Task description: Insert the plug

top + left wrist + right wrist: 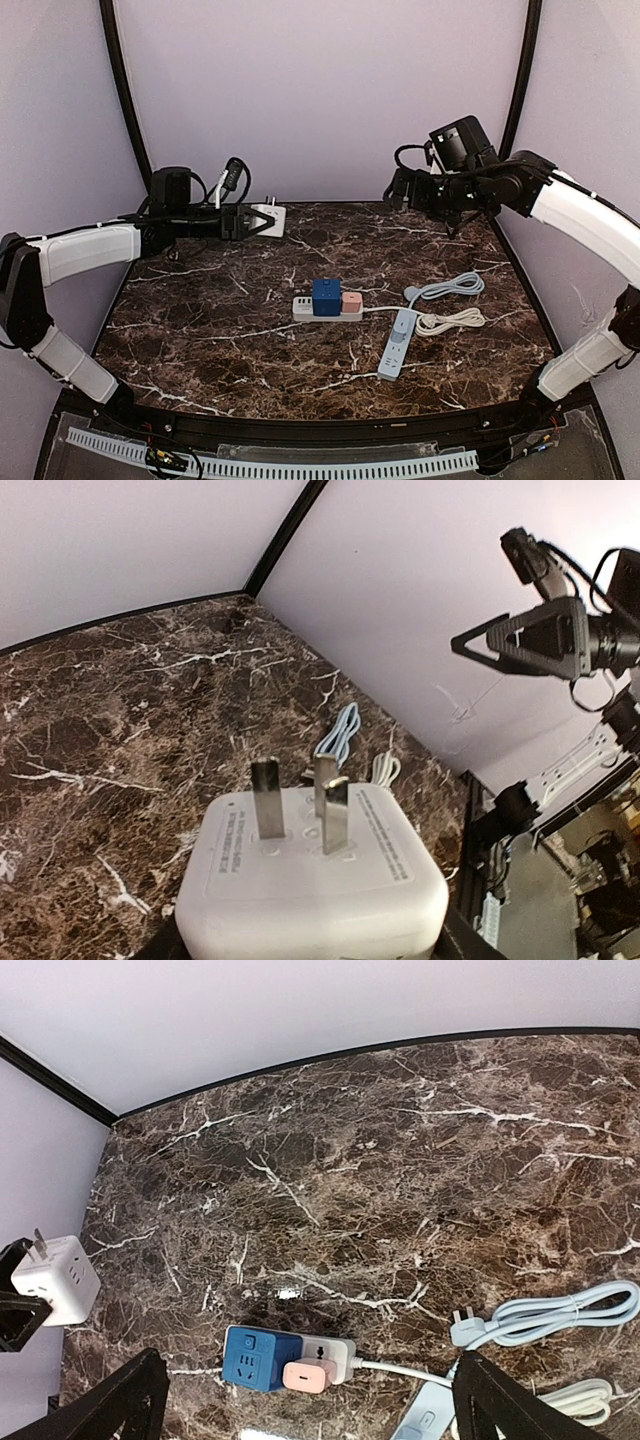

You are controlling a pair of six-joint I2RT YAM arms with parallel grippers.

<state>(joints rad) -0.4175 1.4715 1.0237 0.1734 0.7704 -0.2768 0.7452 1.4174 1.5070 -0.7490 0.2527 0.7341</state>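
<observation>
Your left hand (254, 222) is clamped on the white cube plug (268, 220), its jaws pressed against two opposite sides of the block. It holds the plug up off the worktop (200, 330) at the far left, well out from the back wall. The left wrist view shows the plug's three metal prongs (325, 800) standing up from its top face, away from the worktop, with printed text on either side of them. Your right hand (397, 190) hangs high over the far right of the worktop with its jaws wide apart and nothing between them. In its own wrist view the two dark fingers (110, 1405) sit at the bottom corners of the picture. Well apart from both hands, near the middle of the worktop, a white power strip (328, 310) lies flat, running left to right. A blue cube (326, 297) is seated on it, and a pink adapter (351, 302) sits just to the right of the cube. Its white cable (452, 320) runs off to the right and ends in a coil. Just right of that strip, a grey-blue power strip (397, 343) lies at an angle, pointing towards the near edge. Its blue cable (450, 288) is bundled just beyond the white coil, towards the far side.
</observation>
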